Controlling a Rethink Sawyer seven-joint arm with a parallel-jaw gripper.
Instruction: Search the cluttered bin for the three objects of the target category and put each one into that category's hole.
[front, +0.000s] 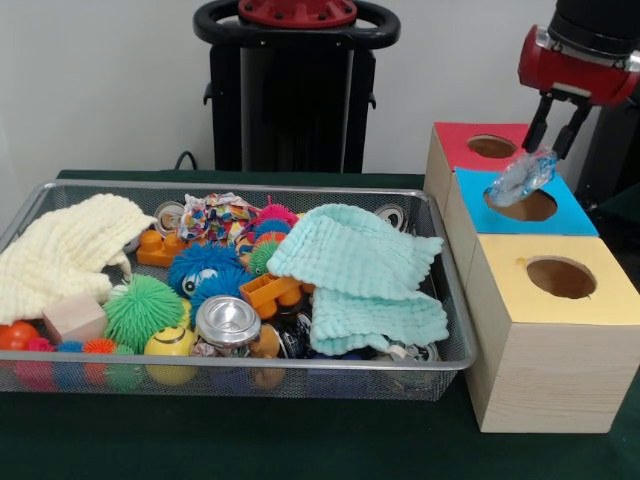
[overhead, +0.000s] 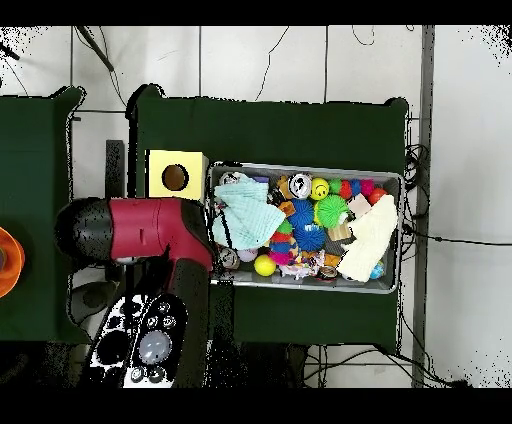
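The hand hangs over the blue-topped box, its two dark fingers closed narrowly on a plastic wad that dangles at the ten o'clock rim of that box's hole. The wad looks feather-light, crinkly and slick: clear wrinkled film with blue patches that will crush instead of resisting, so a pinch across its bulkiest fold seems safer than catching a loose edge that could slide free or snag on the hole's rim. It should drop easily once freed, though its springy folds might catch on the opening. The bin sits on the green tabletop at nine o'clock from the boxes, packed with spiky balls, a silver can, a mint cloth and a cream cloth; a crumpled multicoloured wrapper shows at the bin's back, and any others probably lie under the cloths. In the overhead view the red arm covers the blue box, leaving only the yellow-topped box visible.
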